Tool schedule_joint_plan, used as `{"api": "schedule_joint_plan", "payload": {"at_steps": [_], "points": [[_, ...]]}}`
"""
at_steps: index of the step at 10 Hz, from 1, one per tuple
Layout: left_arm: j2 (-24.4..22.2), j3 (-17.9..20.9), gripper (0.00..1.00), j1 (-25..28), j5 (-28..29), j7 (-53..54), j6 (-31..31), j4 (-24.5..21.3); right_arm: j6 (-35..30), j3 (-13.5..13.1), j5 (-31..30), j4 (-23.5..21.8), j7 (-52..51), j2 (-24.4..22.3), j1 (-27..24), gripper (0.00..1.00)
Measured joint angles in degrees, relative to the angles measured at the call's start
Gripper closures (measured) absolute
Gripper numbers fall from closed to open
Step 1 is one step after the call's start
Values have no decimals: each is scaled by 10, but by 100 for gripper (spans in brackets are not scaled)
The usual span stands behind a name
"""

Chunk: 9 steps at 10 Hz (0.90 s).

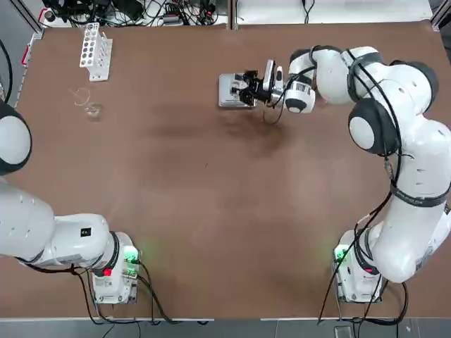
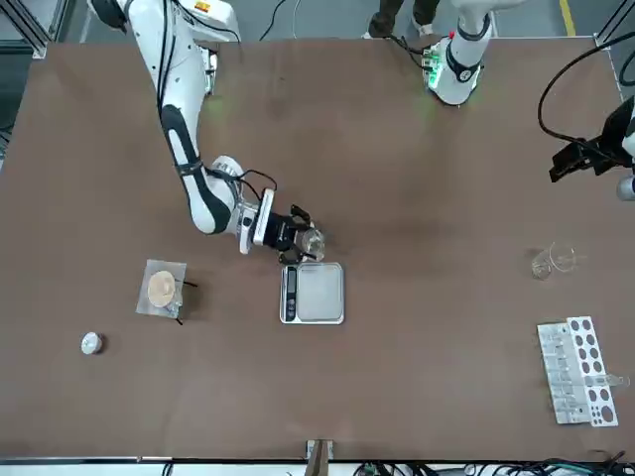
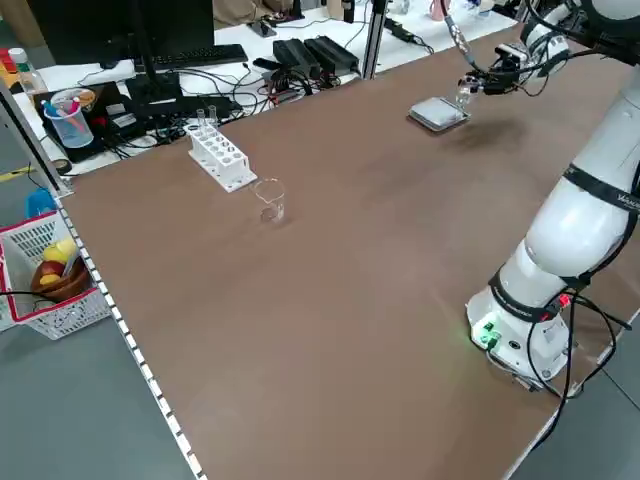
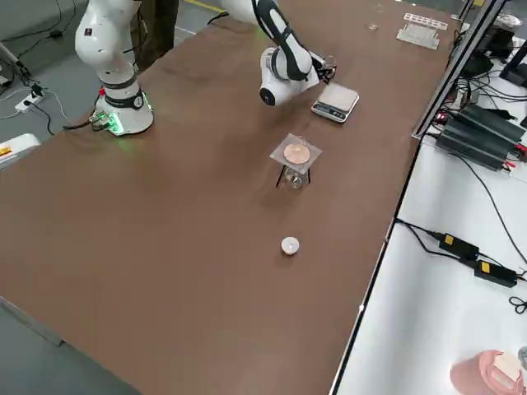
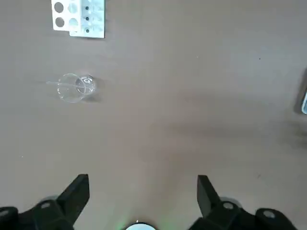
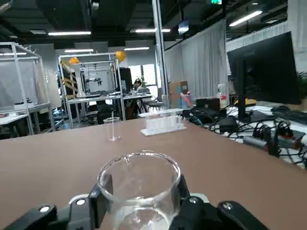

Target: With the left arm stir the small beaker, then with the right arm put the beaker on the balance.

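With our right gripper clamped around the small beaker, we hovered at the balance edge, lowering and release judged next, while our left gripper hung spread wide.

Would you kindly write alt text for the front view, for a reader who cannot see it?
The right gripper holds the small beaker just above the far edge of the balance on a brown table. Off to one side stand a larger glass vessel and a white test-tube rack.
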Motion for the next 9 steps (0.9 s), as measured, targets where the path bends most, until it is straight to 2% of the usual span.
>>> {"api": "schedule_joint_plan", "payload": {"at_steps": [2, 6, 9], "points": [[0, 0, 1, 0, 0, 0, 0, 0, 16, 0, 0, 22, 8, 4, -3, 42], [0, -1, 1, -1, -1, 0, 0, 7, 65, 0, 0, 82, 10, 61, -3, 42], [0, -2, 1, -5, -1, 0, 0, 7, 79, 0, 1, 111, 13, 80, -3, 42]]}}
